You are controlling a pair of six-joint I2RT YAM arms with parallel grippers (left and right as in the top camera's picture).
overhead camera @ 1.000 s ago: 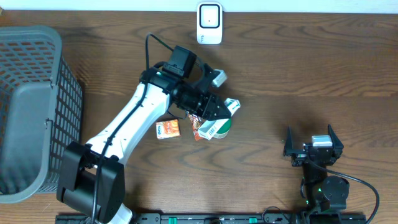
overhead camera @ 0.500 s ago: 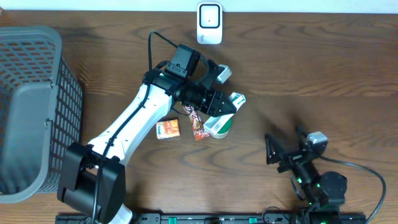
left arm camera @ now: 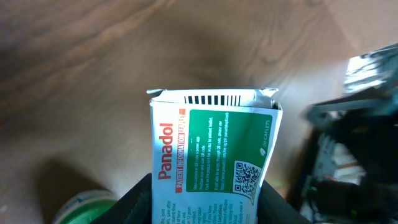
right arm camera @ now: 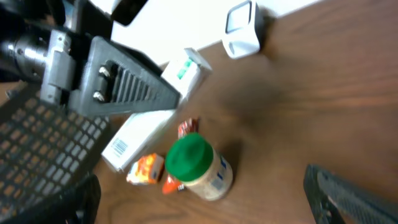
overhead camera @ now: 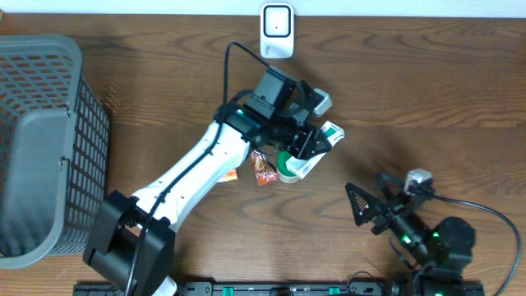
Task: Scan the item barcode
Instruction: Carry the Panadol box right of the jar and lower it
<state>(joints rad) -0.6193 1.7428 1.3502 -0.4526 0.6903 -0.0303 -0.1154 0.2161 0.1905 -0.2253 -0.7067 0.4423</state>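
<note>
While the left gripper (overhead camera: 311,141) is clamping the Panadol box (left arm camera: 211,155) between its dark fingers (left arm camera: 134,205), the box is hanging above the table (overhead camera: 460,99) near the middle of the scene, just right of the arm's wrist. In the left wrist view the box is pointing its end flap away from the camera, and a barcode (left arm camera: 214,99) is showing along that flap; below it a green panel with a square code is facing the lens, with the red brand name running along its left side. Directly beneath and slightly nearer, a jar with a green lid (overhead camera: 289,167) is standing upright on the wood, and its lid is peeking in at the wrist view's lower left corner. A red sachet (overhead camera: 265,171) is lying just left of the jar, and an orange packet (right arm camera: 146,169) is lying further left, partly hidden under the white arm. The white scanner (overhead camera: 277,30) is sitting at the far edge, well apart from the box. A grey mesh basket (overhead camera: 82,123) is standing at the far left. At the near right, the right gripper (overhead camera: 374,196) is hovering with its jaws spread wide, holding nothing.
</note>
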